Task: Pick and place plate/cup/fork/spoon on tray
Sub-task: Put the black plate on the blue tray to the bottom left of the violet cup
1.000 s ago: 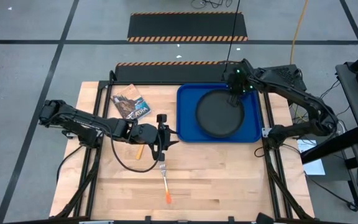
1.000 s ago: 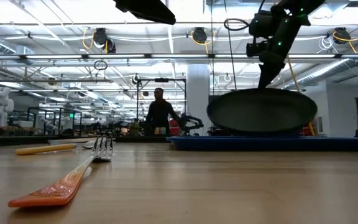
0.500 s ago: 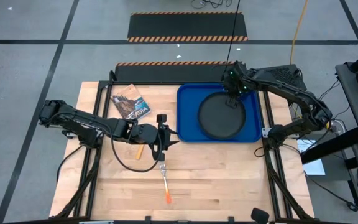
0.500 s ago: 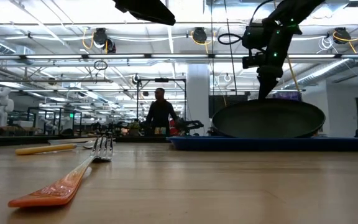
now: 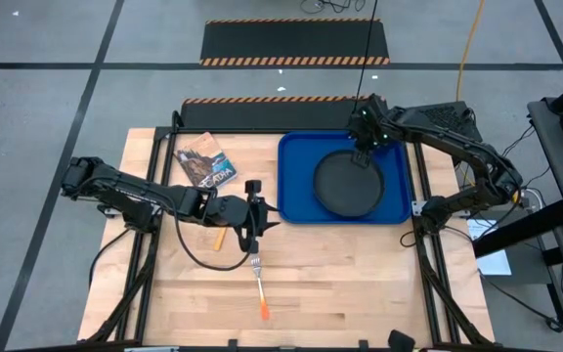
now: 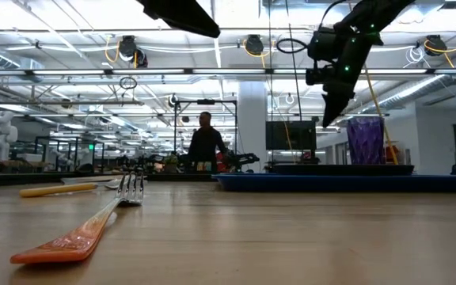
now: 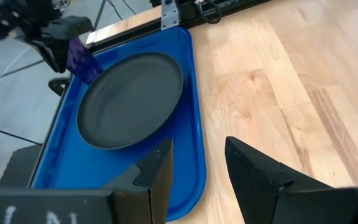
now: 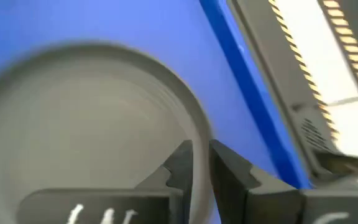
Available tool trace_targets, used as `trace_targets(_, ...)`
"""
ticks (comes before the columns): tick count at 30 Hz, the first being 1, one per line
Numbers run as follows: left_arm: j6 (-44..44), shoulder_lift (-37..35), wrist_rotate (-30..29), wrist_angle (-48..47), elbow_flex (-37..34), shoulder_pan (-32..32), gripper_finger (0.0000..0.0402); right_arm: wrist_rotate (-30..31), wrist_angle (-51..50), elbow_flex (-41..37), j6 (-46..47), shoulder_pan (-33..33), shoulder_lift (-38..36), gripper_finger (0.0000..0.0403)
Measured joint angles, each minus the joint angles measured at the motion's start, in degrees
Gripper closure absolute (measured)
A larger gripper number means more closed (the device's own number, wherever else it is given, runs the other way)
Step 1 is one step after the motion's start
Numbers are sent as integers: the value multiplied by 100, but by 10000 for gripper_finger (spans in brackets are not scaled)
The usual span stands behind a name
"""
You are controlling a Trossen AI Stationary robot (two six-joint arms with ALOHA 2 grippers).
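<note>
Two arms show: the right gripper (image 5: 362,154) hangs over the plate (image 5: 348,183), which lies flat in the tray (image 5: 295,196), its jaws slightly apart and empty. The left gripper (image 5: 254,227), jaws apart, hovers near the fork (image 5: 258,285) on the worktop (image 5: 360,284)

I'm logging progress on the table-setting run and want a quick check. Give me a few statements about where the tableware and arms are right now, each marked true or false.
1. The plate lies flat inside the tray. True.
2. The fork is on the tray. False: it lies on the bare wooden table, tines pointing toward the left gripper.
3. The right gripper is above the plate's far rim. True.
4. The left gripper holds the fork. False: its jaws are open and empty, above the table.
5. A printed booklet lies on the tray. False: it lies on the table, left of the tray.
</note>
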Motion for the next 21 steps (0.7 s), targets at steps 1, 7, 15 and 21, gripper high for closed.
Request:
trace_targets(1, -1, 0, 0, -14, 0, 0, 252, -88, 48, 0, 138, 88, 0, 355)
trace_targets(7, -8, 0, 0, -33, 0, 0, 252, -80, 318, -181, 574, 924, -4, 355)
trace_targets(15, -98, 2, 0, -31, 0, 0, 252, -51, 823, -1036, 938, 1740, -2, 397)
trace_targets(21, -114, 2, 0, -45, -2, 0, 252, 119, 1422, -2016, 1367, 1906, 0, 398)
